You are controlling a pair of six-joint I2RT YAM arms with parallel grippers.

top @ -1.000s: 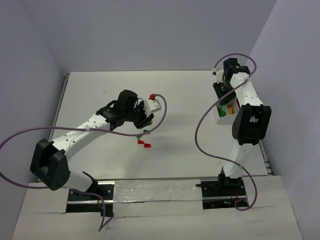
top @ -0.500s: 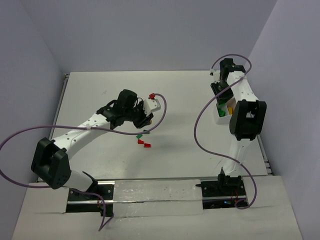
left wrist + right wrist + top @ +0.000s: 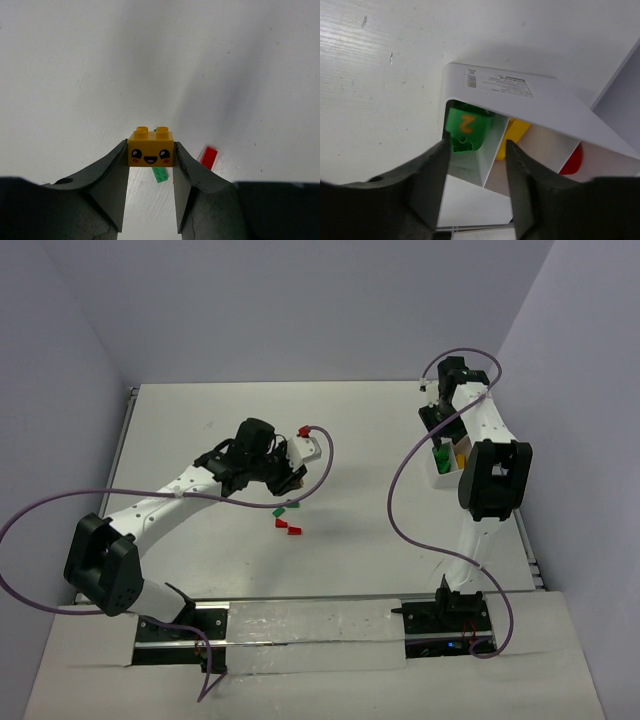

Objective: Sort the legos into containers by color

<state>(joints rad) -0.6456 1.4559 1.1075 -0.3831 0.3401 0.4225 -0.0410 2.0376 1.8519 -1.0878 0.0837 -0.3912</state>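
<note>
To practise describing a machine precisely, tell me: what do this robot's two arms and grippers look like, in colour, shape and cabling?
Both the left arm and the right arm have white tube-like links joined by chunky black joints. A thin purple cable loops loosely alongside each. The left gripper and right gripper each have two dark grey, wedge-shaped fingers tapering towards the tips.

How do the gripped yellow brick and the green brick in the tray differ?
The yellow brick bears a smiling face; the green brick bears an orange 2. The yellow is clamped in the left gripper; the green lies in an end compartment of the tray. Both are printed bricks.
</note>
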